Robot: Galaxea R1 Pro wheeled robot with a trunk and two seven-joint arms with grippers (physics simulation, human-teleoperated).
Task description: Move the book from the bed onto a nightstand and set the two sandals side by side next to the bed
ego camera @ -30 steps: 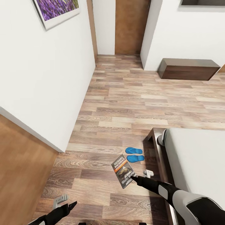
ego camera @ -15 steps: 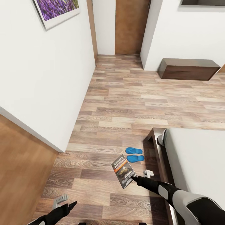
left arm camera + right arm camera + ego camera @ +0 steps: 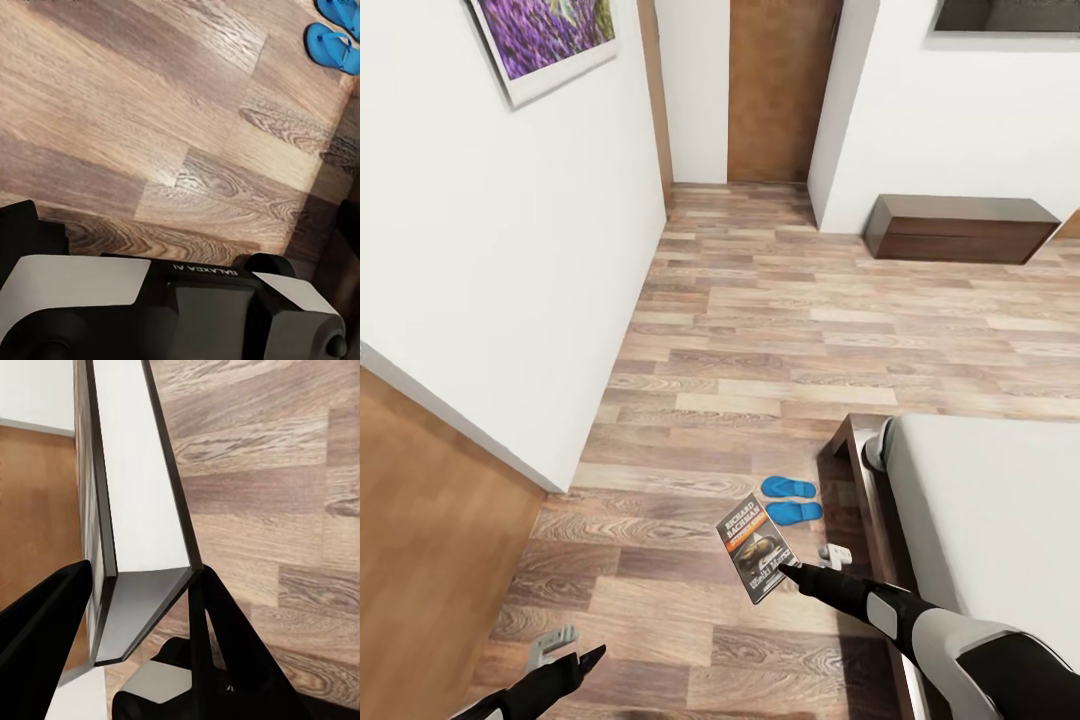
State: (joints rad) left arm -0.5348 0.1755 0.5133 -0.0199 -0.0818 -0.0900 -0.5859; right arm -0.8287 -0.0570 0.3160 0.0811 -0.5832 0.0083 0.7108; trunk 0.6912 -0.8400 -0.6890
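Observation:
The book [image 3: 757,548], a dark paperback with white lettering and an orange band, hangs above the floor with my right gripper [image 3: 786,568] shut on its lower edge. In the right wrist view the book [image 3: 139,502] stands edge-on, clamped between two black fingers [image 3: 225,637]. The two blue sandals [image 3: 792,499] lie side by side on the floor beside the corner of the bed [image 3: 985,510], just beyond the book. They also appear as the sandals [image 3: 334,43] in the left wrist view. My left gripper [image 3: 572,648] hovers open and low at the near left. The nightstand is out of view.
A white wall corner [image 3: 550,470] juts in at the left, with a brown wooden surface [image 3: 420,540] below it. A low dark bench [image 3: 958,226] stands against the far wall and a brown door [image 3: 780,85] lies ahead. The robot's base [image 3: 172,307] shows under the left wrist.
The whole head view has shifted slightly, so the camera has moved. The right gripper still holds the book in the same pose and the left arm is unchanged.

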